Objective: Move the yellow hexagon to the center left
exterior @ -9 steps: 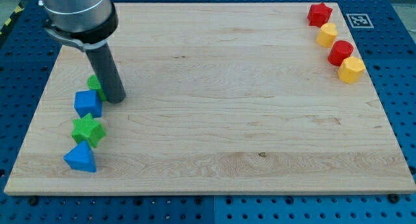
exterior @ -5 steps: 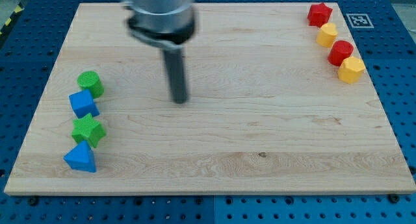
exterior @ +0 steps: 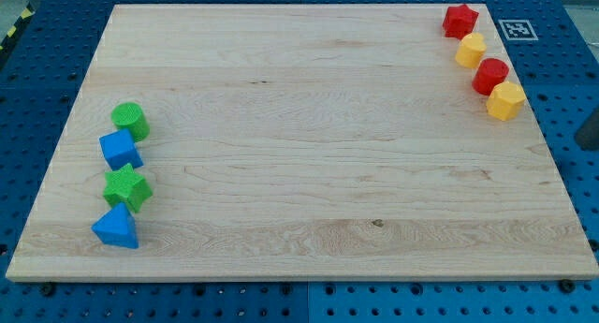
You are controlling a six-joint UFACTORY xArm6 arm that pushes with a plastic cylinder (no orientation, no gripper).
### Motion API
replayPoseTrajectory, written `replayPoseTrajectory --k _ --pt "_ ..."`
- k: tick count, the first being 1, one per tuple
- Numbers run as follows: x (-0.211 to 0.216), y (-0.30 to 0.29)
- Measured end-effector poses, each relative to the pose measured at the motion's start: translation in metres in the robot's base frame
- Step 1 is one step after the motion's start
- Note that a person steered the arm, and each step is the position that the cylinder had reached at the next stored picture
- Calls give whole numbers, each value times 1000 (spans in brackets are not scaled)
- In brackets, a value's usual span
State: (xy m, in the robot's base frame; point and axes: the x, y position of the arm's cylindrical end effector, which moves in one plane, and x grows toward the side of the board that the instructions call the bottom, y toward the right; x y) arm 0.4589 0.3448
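Observation:
The yellow hexagon [exterior: 505, 100] lies at the board's right edge, the lowest in a slanted row of blocks at the view's top right. Above it are a red rounded block [exterior: 489, 75], a second yellow block [exterior: 471, 50] and a red star [exterior: 460, 20]. A dark shape at the view's right edge, off the board, looks like my rod, with my tip [exterior: 586, 145] right of and a little below the yellow hexagon, apart from it.
Along the board's left edge stand a green cylinder [exterior: 129, 121], a blue block [exterior: 121, 149], a green star [exterior: 126, 187] and a blue triangle [exterior: 116, 227]. The wooden board [exterior: 309, 154] lies on a blue perforated table. A marker tag [exterior: 515, 28] sits at the top right.
My rod has swept from beside the green cylinder on the left, across the board's middle, to the view's right edge. The blue block shifted slightly left early on.

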Motion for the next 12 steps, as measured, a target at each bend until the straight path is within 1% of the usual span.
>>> replayPoseTrajectory --k 1,2,3,5,6,8,10,12 --pt "-46 0" --pt "-47 0" --pt "-48 -13" --pt "-53 -62" --pt "-67 -86" --pt "-67 -112" --pt "-54 -184" --pt "-44 -282"
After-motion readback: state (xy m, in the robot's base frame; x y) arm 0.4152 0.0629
